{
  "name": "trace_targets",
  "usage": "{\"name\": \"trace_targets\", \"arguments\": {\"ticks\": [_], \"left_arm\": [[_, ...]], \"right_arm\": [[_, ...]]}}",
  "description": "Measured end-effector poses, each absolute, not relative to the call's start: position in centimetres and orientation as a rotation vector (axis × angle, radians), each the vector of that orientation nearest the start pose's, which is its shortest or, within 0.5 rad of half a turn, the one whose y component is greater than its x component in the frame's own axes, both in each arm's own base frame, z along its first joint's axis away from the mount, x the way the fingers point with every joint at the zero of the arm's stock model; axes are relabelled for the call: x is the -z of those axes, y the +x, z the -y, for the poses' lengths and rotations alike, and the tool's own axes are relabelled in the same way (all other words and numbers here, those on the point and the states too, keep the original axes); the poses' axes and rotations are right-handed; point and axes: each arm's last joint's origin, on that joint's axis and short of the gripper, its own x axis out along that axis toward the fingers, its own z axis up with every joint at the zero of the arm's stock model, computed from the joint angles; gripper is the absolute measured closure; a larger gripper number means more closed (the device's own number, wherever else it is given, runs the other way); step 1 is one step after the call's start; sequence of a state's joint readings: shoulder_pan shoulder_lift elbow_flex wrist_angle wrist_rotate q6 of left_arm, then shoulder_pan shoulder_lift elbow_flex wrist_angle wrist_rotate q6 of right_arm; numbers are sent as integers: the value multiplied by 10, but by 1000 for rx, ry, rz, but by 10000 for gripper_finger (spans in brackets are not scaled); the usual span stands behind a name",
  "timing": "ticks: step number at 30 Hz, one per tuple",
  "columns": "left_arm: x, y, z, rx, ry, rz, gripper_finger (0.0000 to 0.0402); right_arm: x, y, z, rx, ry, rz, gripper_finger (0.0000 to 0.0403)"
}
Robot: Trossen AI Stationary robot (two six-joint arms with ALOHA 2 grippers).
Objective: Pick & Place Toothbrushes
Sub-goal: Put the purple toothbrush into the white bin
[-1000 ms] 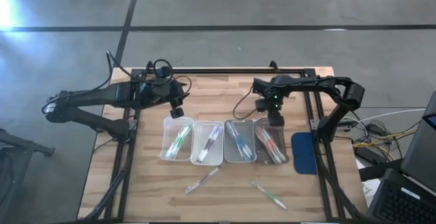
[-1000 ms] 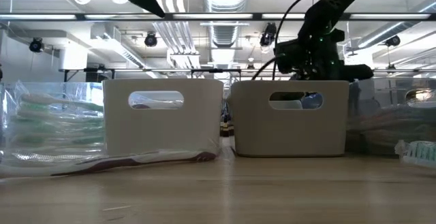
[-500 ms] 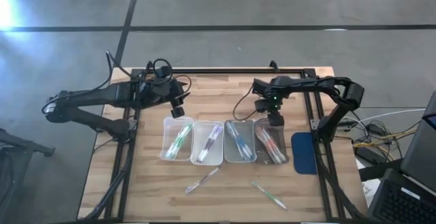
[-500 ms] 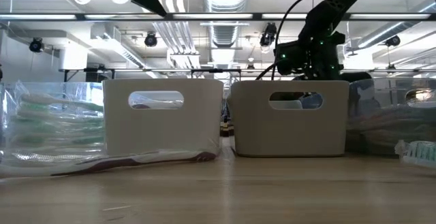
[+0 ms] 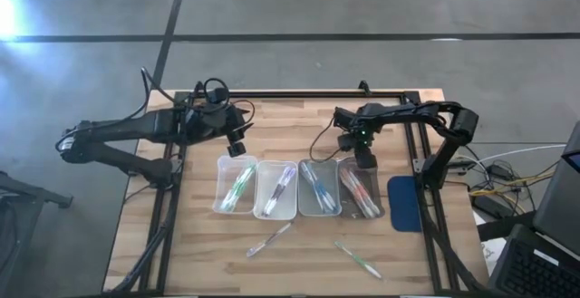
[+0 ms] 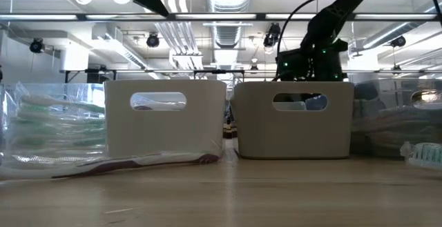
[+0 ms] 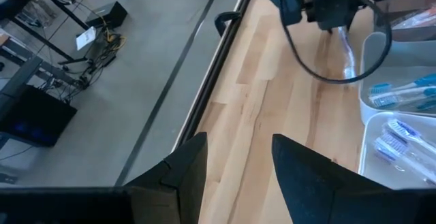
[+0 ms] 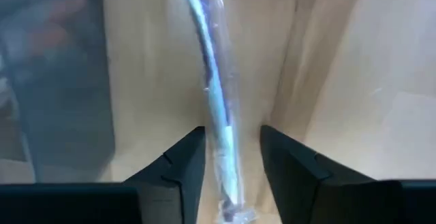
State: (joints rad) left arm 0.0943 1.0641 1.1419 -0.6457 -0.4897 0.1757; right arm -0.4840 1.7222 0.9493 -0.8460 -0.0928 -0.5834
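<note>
Wooden bench with trays and loose toothbrushes

Four trays sit just below both pincers; two wrapped toothbrushes lie farther off, a blue pad beside the right pincer.

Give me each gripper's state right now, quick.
Left gripper: open, holding nothing, waiting above the table's far left part.
Right gripper: fingers either side of a wrapped toothbrush; whether it grips cannot be told.

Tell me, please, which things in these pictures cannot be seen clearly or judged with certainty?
- Right gripper: a wrapped toothbrush lies between its fingers; whether they press it is unclear in the right wrist view.
- High view: the right arm covers that gripper, over the far end of the rightmost tray.
- Low view: two white bins hide their contents.
- Loose toothbrushes near the table's front edge: too small to read colours, high view.
</note>
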Motion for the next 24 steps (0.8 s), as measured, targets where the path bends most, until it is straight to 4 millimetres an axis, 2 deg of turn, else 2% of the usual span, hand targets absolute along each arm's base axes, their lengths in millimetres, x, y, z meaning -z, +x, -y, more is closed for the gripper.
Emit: {"name": "trace_targets", "arguments": {"ticks": [11,20,24], "left_arm": [[-362,208,-34,-516,278,-616,232],[-362,208,-34,-515,278,-617,232],[-362,208,-34,-515,278,-617,232]], "right_arm": [[-143,242,127,-112,-49,-1598,321],[-144,241,126,-117,-44,-1603,384],[-148,241,126,-124,-31,-1625,382]]}}
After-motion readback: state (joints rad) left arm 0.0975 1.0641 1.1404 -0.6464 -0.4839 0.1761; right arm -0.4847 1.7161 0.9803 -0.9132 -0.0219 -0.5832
